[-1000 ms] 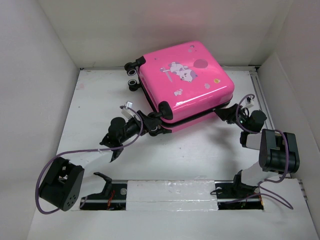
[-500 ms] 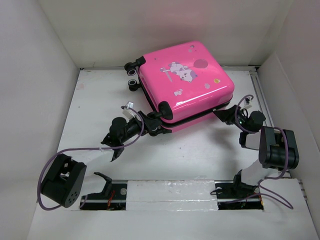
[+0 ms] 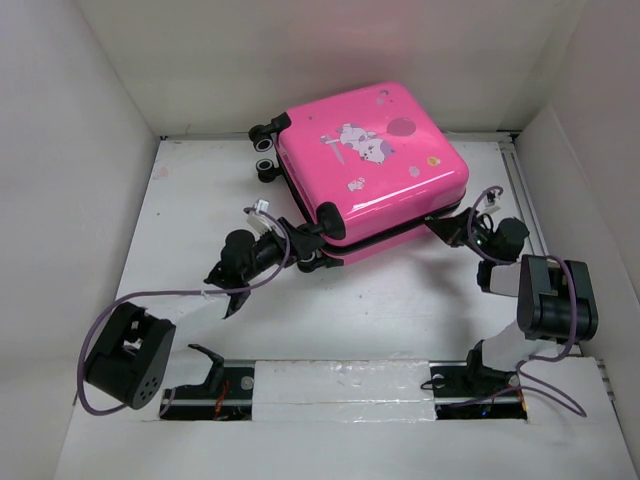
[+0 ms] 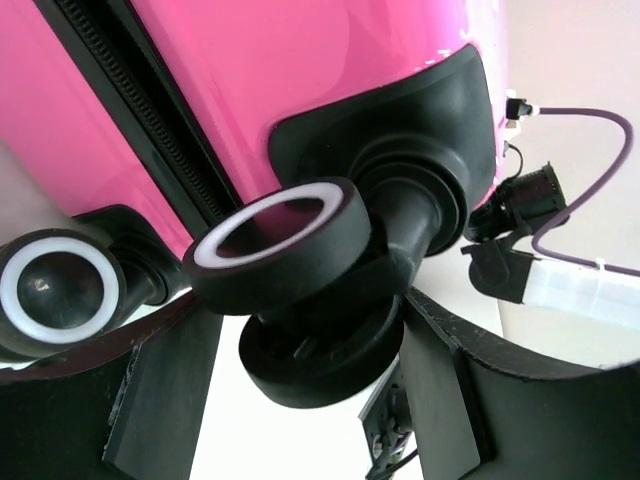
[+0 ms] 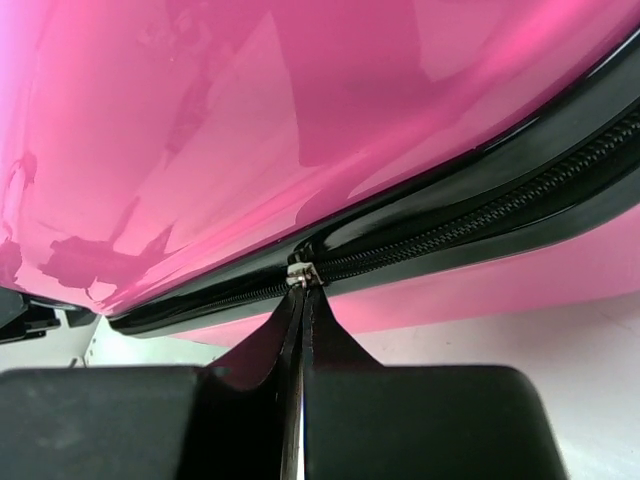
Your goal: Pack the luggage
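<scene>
Nearest me, the left gripper (image 3: 300, 243) has its fingers spread on either side of a black caster wheel (image 4: 300, 260). The right gripper (image 5: 301, 305) is pinched tight on the zipper pull (image 5: 298, 274). Beyond them the pink luggage (image 3: 370, 165) lies flat, print side up, towards the back of the white table (image 3: 400, 300).

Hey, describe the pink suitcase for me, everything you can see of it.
The suitcase is a glossy hot-pink hard shell, rounded square, with a cartoon animal and balloon print on top. It lies flat, print up, turned diagonally at the far side of the white table. A black zipper band runs round its side. Small black wheels with white rings sit along its left edge. The left end effector straddles one near wheel; the right end effector pinches the zipper pull.
</scene>
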You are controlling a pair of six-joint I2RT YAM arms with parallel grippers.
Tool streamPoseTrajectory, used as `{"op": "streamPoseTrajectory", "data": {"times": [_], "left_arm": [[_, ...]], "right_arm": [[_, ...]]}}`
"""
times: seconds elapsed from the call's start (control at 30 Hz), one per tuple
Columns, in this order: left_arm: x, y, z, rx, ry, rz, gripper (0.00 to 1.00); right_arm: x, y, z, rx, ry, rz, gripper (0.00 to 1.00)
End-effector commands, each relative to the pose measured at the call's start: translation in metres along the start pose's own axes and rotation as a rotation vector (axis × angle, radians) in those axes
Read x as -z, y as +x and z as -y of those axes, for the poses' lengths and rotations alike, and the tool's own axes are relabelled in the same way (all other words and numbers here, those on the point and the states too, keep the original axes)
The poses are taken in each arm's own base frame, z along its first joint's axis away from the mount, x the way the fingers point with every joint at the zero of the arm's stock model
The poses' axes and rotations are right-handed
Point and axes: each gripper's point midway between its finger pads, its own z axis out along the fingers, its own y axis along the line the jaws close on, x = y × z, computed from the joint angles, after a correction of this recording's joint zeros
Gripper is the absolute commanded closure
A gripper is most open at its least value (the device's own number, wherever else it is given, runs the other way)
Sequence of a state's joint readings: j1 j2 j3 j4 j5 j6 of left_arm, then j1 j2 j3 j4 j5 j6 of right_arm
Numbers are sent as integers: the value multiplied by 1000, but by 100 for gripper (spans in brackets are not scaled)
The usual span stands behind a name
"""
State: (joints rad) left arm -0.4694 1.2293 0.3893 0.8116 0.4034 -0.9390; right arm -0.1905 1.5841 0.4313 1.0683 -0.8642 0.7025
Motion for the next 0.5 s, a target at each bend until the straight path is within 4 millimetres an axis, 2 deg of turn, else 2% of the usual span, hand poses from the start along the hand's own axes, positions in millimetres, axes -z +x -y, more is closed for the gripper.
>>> {"op": "streamPoseTrajectory", "data": {"times": [0.0,0.03,0.1,0.13,0.17,0.23,0.27,0.33,0.4,0.43,0.47], "left_arm": [[-8,-15,20,-48,62,30,38],[-9,-19,25,-55,79,40,39],[-11,-17,25,-48,86,34,46],[-11,-20,28,-54,101,43,61],[-11,-21,33,-49,113,39,70],[-12,-21,33,-51,117,42,91],[-12,-23,35,-43,126,47,100],[-12,-24,39,-39,139,54,100],[-13,-25,57,-56,184,55,100],[-13,-21,68,-64,209,51,100],[-14,-21,76,-66,217,56,100]], "right_arm": [[-5,-13,-22,93,-51,25,100],[-4,-10,-30,118,-63,18,100],[-5,2,-32,110,-25,-12,100],[-6,7,-34,125,-7,-25,100],[-2,17,-35,160,37,-64,100],[-7,32,-42,222,105,-94,100],[-5,30,-55,295,102,-84,100],[0,56,-61,296,150,-141,100],[4,64,-79,328,117,-146,100],[1,74,-98,331,68,-163,100],[2,84,-107,328,45,-176,100]]}}
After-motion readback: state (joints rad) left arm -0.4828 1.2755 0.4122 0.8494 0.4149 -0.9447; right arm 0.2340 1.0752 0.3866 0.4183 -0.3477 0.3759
